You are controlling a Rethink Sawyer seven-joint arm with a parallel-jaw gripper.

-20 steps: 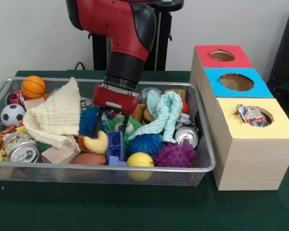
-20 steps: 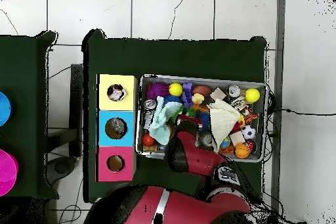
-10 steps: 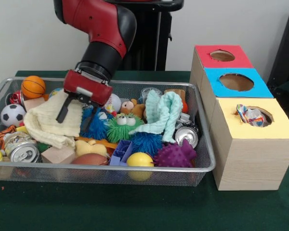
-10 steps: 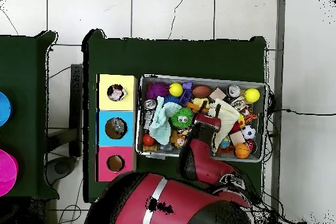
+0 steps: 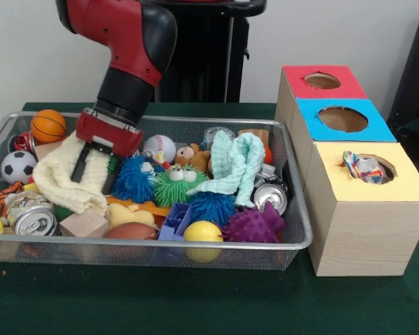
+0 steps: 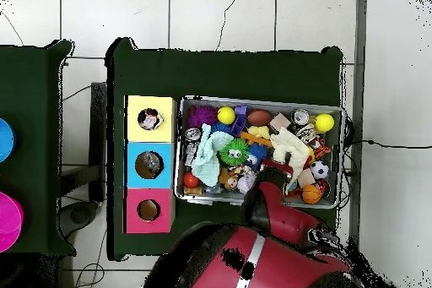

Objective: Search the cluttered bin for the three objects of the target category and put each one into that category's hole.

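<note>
My gripper [image 5: 91, 183] hangs open over the left part of the wire bin [image 5: 297, 209], its two dark fingers spread and pointing down onto a cream cloth [image 5: 59, 174]. The cloth shows between the fingers. Three boxes with holes stand right of the bin: red [image 5: 321, 80], blue [image 5: 342, 118] and yellow [image 5: 366, 188]. A crumpled wrapper [image 5: 362, 167] lies in the yellow hole. In the overhead view the arm [image 6: 270, 204] covers the gripper, and the cream cloth [image 6: 291, 145] shows beside it.
The bin holds a basketball [image 5: 47, 125], soccer ball [image 5: 17, 166], baseball [image 5: 158, 148], green furry toy [image 5: 174, 183], mint cloth [image 5: 234, 167], purple spiky ball [image 5: 255, 225], yellow ball [image 5: 202, 232], cans [image 5: 35, 220] and a wooden block [image 5: 84, 225].
The arm has swung from the bin's middle to its left in the front view, over the cream cloth. The cloth's raised peak has sunk flat. The baseball has come into view.
</note>
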